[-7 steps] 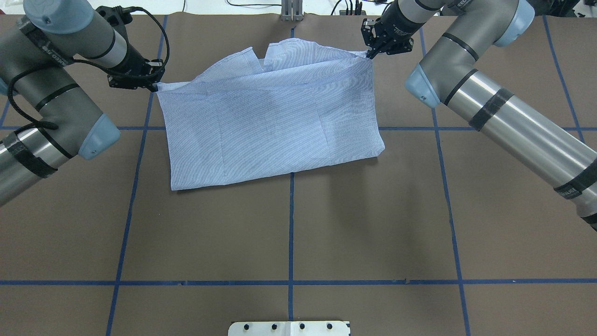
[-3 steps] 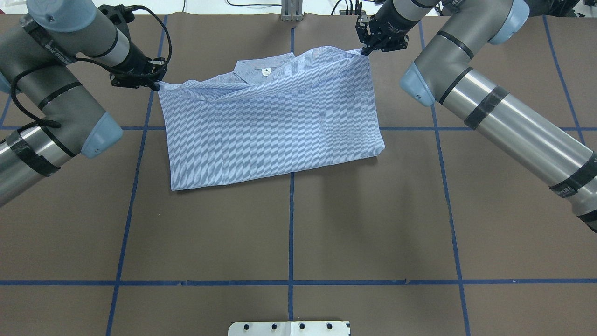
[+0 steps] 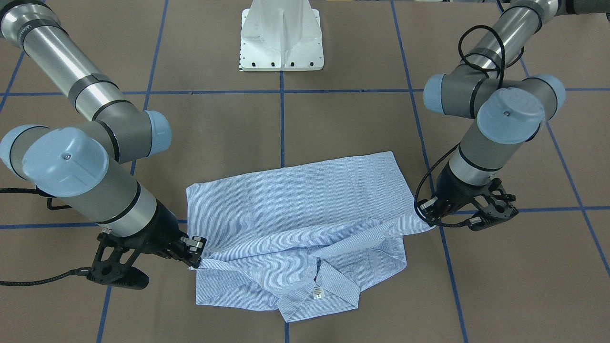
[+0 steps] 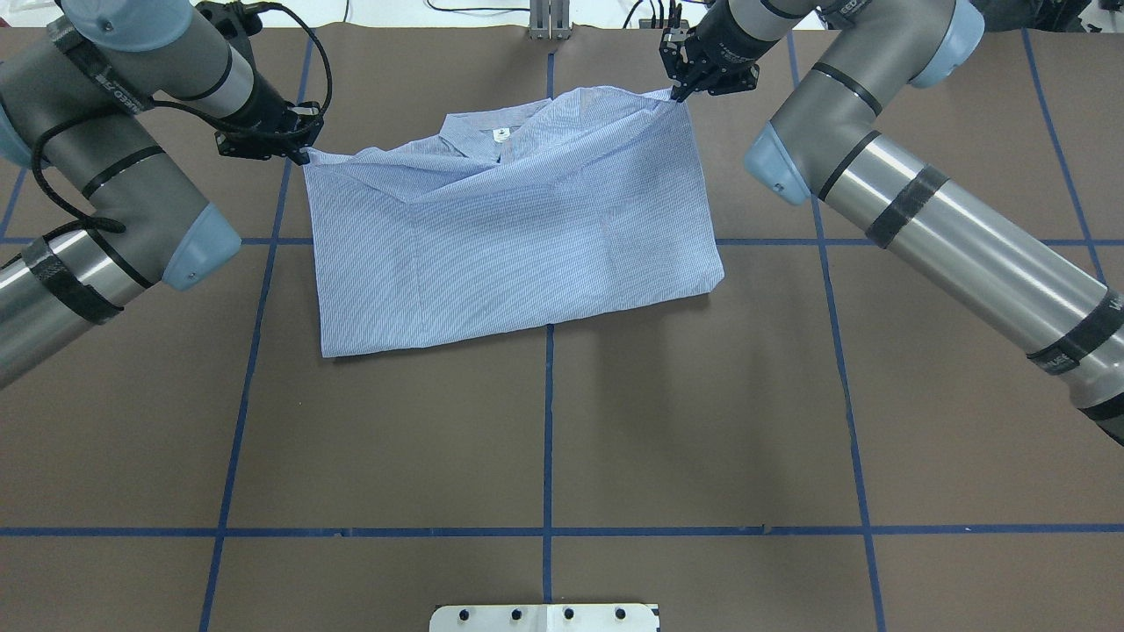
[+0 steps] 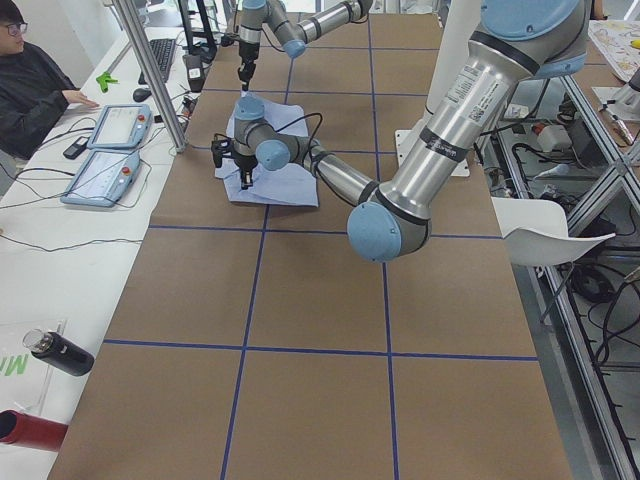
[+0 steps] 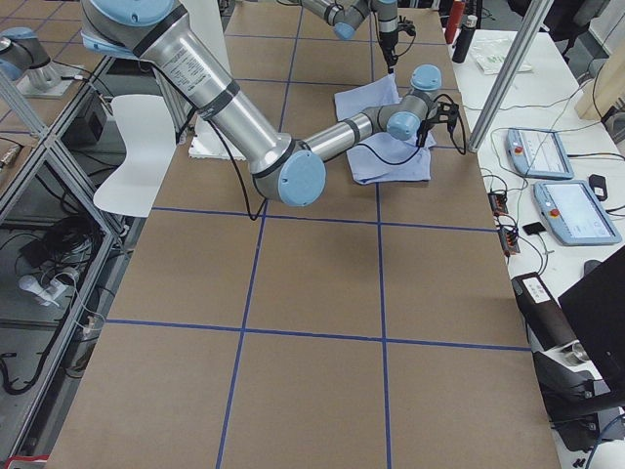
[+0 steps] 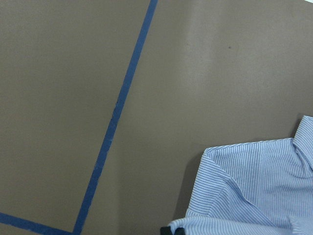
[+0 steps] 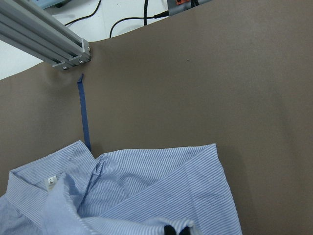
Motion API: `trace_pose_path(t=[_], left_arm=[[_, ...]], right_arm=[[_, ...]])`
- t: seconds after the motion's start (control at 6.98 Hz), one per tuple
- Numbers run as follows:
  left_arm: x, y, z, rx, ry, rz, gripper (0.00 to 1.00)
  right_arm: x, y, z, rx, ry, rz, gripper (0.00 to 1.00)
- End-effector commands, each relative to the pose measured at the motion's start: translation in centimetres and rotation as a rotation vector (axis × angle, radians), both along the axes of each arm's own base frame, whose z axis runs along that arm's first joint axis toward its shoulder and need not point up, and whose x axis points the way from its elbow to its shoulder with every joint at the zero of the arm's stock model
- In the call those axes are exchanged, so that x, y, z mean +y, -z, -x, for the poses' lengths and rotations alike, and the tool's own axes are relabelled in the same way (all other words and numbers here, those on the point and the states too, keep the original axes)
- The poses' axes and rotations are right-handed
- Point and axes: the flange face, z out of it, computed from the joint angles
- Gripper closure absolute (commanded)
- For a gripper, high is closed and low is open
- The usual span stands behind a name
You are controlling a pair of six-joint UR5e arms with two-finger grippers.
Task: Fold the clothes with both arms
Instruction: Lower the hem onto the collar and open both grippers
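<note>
The light blue striped shirt (image 4: 518,237) lies on the brown table, its lower part doubled over toward the collar (image 4: 492,132). My left gripper (image 4: 303,156) is shut on the folded layer's left corner and holds it well above the table. My right gripper (image 4: 676,95) is shut on the right corner, near the table's far edge. In the front-facing view the shirt (image 3: 295,209) hangs between the left gripper (image 3: 425,220) and the right gripper (image 3: 196,259), with the collar (image 3: 317,290) showing beyond the raised edge. Both wrist views show striped cloth (image 7: 254,191) (image 8: 146,191) at the fingertips.
Blue tape lines (image 4: 549,421) grid the brown table. The white pedestal base (image 3: 282,38) stands on the robot's side. An aluminium post (image 4: 549,22) rises at the far edge. A person (image 5: 30,70) sits at a side desk with control pendants (image 5: 100,160).
Both grippers have carried the shirt's raised edge farther from the robot, the right one also drifting left. The fold now reaches the collar, whose label shows.
</note>
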Motion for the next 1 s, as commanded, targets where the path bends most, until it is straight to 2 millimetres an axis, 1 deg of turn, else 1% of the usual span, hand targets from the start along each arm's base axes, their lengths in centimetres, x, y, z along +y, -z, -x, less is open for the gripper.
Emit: trace_pose_path(t=[0.0, 0.14, 0.43, 0.57, 0.72, 0.86], left_arm=[[-0.5, -0.9, -0.3, -0.01, -0.001, 0.008, 1.0], [-0.5, -1.1, -0.3, -0.012, -0.001, 0.011, 1.0], [-1.0, -2.5, -0.7, -0.025, -0.002, 0.023, 1.0], [-1.2, -2.7, -0.9, -0.026, -0.003, 0.021, 1.0], [-1.3, -2.2, -1.0, -0.022, -0.001, 0.018, 1.0], [-1.5, -1.3, -1.1, -0.015, -0.002, 0.007, 0.47]], right_arm=[[0.5, -0.9, 1.6, 0.019, -0.008, -0.011, 1.0], [0.4, -1.4, 1.6, 0.025, -0.01, -0.002, 1.0], [0.2, -4.0, 1.6, 0.049, -0.01, 0.028, 1.0], [0.2, -4.3, 1.6, 0.052, -0.01, 0.032, 1.0], [0.2, -4.0, 1.6, 0.049, -0.01, 0.028, 1.0], [0.3, -4.0, 1.8, 0.051, -0.008, 0.025, 0.51]])
